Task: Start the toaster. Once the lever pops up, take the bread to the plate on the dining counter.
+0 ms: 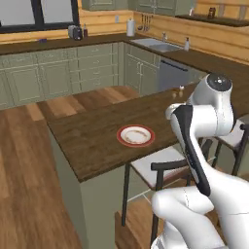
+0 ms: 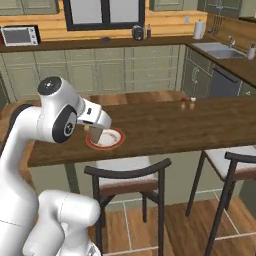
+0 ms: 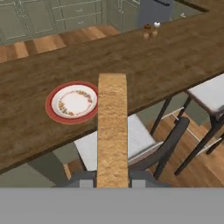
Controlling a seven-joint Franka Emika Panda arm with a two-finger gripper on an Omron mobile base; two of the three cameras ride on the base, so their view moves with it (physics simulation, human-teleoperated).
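From the left base view, the plate (image 1: 135, 135) sits on the dining counter (image 1: 92, 141) near its near edge, with a stool (image 1: 160, 168) just below; the toaster (image 1: 75, 32) stands far off on the back counter. The arm hides the hand here.

From the right base view, the gripper (image 2: 95, 134) hangs at the plate's left rim, the bread (image 2: 95, 135) pinched beneath it. Released there, the slice could catch the rim and tip off the counter edge.

In the hand view, the jaws hold the bread (image 3: 112, 131) edge-on, narrow grip, with the plate (image 3: 73, 103) off to its left. It looks short of centre; dropped now, I reckon it lands on the stool seat (image 3: 131, 140).
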